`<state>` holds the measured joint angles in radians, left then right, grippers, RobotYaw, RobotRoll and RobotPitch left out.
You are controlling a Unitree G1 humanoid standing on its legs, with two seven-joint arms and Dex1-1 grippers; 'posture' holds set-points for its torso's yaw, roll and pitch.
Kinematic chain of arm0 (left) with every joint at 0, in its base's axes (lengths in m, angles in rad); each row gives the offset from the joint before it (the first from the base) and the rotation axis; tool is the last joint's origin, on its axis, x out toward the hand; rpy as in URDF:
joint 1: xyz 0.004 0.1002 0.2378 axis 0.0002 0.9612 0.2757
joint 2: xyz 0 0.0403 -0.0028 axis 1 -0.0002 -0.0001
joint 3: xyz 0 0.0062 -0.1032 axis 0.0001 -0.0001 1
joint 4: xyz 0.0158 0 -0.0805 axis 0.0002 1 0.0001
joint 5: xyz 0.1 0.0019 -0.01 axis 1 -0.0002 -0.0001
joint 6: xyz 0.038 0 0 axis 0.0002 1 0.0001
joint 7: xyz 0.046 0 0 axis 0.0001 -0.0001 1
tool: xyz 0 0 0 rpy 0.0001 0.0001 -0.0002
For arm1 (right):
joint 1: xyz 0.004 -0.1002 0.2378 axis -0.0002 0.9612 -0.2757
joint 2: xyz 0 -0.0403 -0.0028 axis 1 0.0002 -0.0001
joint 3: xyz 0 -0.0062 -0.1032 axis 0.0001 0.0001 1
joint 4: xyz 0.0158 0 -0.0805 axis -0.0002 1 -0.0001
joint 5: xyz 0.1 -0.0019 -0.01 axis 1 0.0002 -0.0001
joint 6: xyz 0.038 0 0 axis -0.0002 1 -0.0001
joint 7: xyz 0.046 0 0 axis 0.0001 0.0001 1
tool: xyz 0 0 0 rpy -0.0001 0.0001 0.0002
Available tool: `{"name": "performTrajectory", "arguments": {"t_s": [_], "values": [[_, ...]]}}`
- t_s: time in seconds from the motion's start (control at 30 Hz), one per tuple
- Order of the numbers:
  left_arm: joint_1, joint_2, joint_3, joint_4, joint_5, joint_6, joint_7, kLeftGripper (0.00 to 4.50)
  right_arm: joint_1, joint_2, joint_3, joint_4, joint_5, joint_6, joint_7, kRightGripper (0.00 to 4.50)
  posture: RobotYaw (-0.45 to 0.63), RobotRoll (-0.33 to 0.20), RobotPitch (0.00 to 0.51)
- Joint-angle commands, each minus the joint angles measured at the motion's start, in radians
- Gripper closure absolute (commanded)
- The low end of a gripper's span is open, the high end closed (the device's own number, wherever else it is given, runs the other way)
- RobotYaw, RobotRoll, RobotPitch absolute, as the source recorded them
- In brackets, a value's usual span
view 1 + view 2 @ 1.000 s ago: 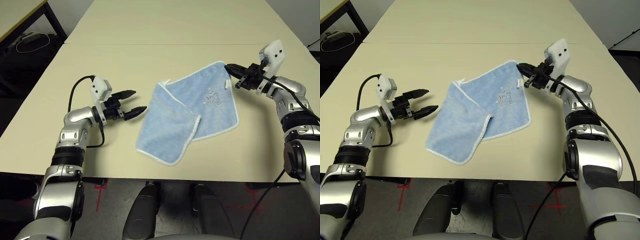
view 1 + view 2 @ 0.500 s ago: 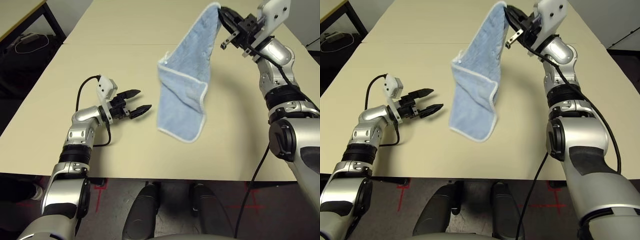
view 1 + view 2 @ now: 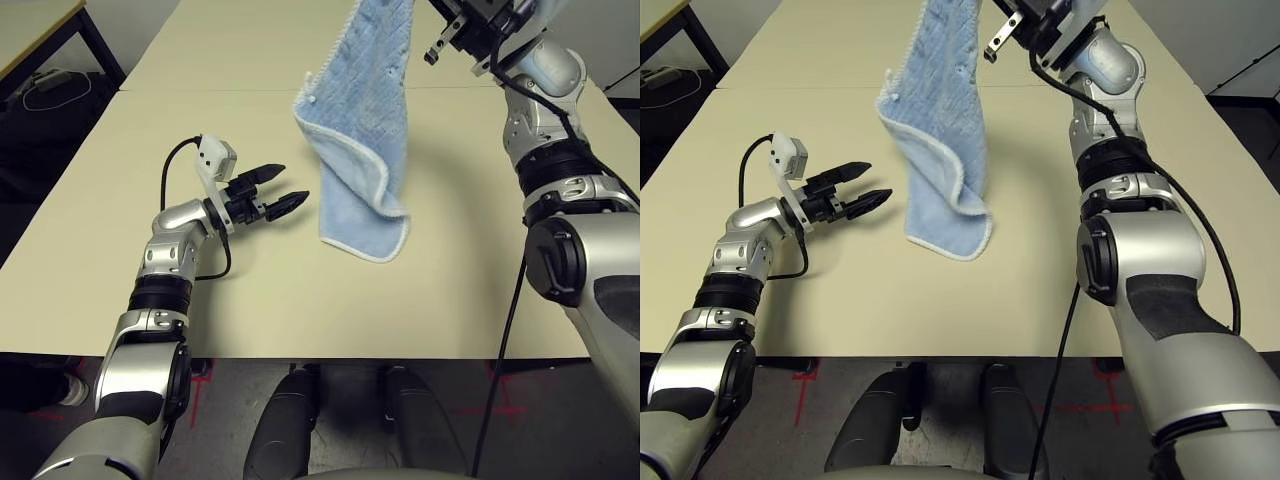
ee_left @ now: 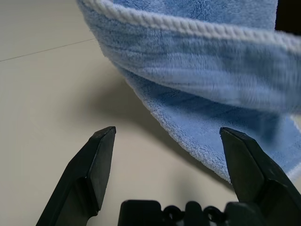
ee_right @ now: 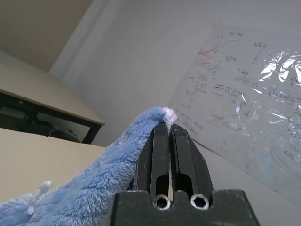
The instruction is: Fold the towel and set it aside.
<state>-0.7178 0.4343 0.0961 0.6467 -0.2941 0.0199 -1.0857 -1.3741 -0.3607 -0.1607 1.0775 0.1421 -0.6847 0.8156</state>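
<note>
The light blue towel with white edging hangs lengthwise over the middle of the table, and its lower edge rests on the tabletop. High over the far side, my right gripper is shut on the towel's top corner, which sticks out past the fingertips. My left gripper hovers low over the table just left of the hanging towel, open, with nothing between its fingers. In the left wrist view the towel hangs directly ahead of the open left gripper, a short way off.
The beige table has bare room on every side of the towel, and a seam runs across it further back. A second table with cables under it stands at far left. A black cable loops off my left wrist.
My right gripper has raised the towel off the table and higher, so it now hangs with only its lower edge down. My left gripper has edged closer to the towel.
</note>
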Motion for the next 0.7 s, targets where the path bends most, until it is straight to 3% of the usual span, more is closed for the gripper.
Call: {"name": "performTrajectory", "arguments": {"t_s": [0.03, 0.33, 0.7], "values": [[0.002, 0.006, -0.013, 0.011, 0.007, 0.004, -0.017, 0.00, -0.046, -0.023, -0.011, -0.003, 0.007, -0.023, -0.021, 4.45, 0.04, 0.000, 0.165], [0.008, 0.017, -0.029, -0.014, 0.001, 0.056, -0.054, 0.00, -0.096, -0.036, -0.014, 0.015, 0.011, -0.031, -0.036, 4.45, 0.04, 0.000, 0.162], [-0.030, -0.059, -0.051, -0.012, -0.011, 0.215, 0.005, 0.00, -0.074, -0.012, -0.010, -0.015, 0.041, -0.019, 0.007, 4.45, 0.05, 0.000, 0.152]]}}
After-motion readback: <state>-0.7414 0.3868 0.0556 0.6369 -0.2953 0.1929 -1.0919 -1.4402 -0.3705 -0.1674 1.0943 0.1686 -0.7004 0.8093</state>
